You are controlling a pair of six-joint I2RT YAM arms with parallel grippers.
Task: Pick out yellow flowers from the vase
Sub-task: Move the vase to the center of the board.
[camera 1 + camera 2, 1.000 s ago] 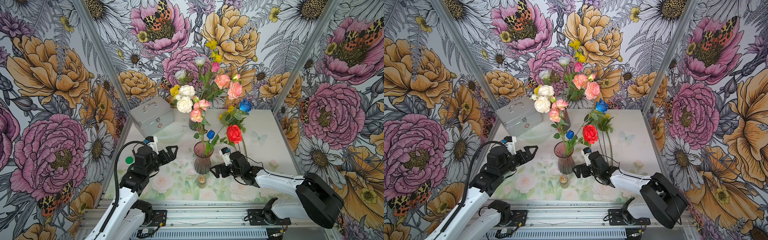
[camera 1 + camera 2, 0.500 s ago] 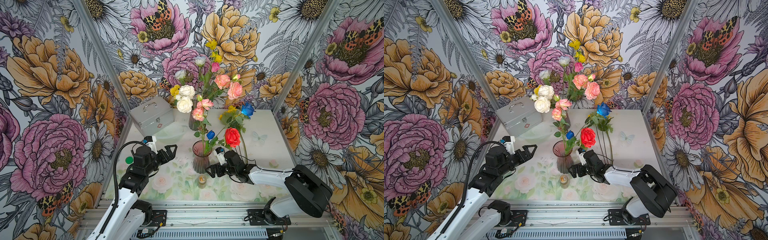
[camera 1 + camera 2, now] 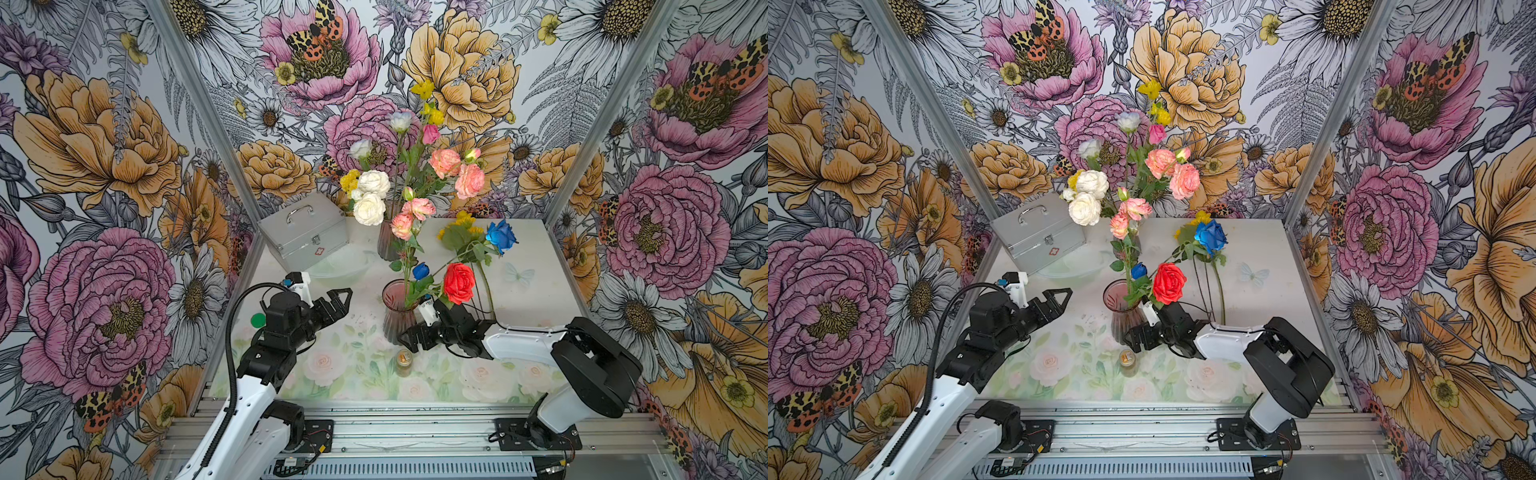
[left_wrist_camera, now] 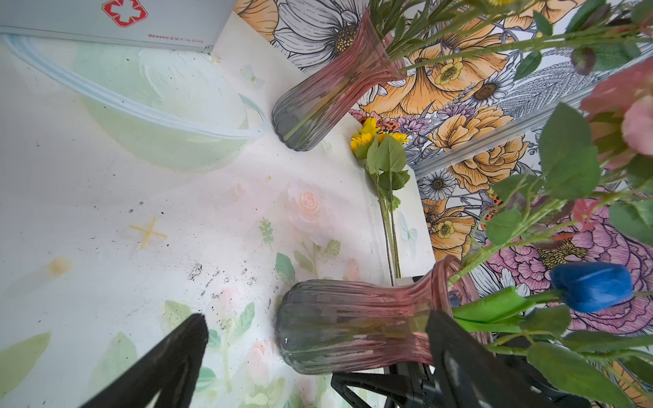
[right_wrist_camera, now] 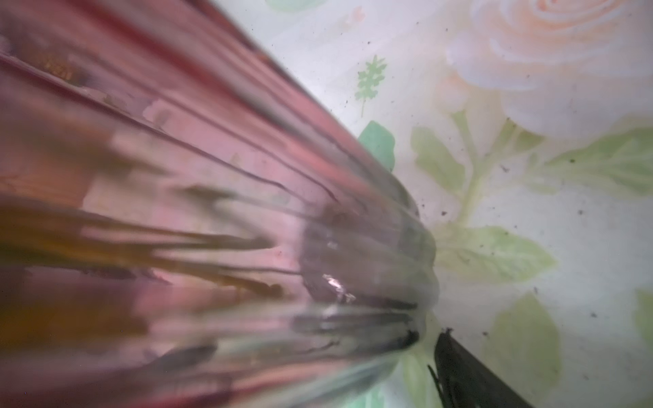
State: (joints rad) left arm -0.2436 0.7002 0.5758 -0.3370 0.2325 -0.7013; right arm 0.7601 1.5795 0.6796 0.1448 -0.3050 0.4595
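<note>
You are partway through, judging by how things lie; a few sunflowers (image 3: 459, 222) already lie flat on the table (image 3: 540, 249) at the far right, heads toward the back wall and stems running toward the near edge, out of both vases. What is left stands in the far vase (image 3: 384, 245): a tall yellow spray (image 3: 424, 89) rising above the pink roses, and a small yellow cluster (image 3: 349, 180) tucked at the left of the white roses; both top views show them. The near vase (image 3: 395, 316) carries pink, red and blue roses; you can see no yellow head in it. Your left claw (image 3: 345, 300) hangs released and empty over the table, left of the near vase. Your right claw (image 3: 409, 338) sits low at that vase's near-right foot with its jaws spread wide, holding no stem; whether it touches the glass you cannot tell. The picks that remain look like the harder ones, since they stand far back and are crowded by roses; neither claw is near them.
</note>
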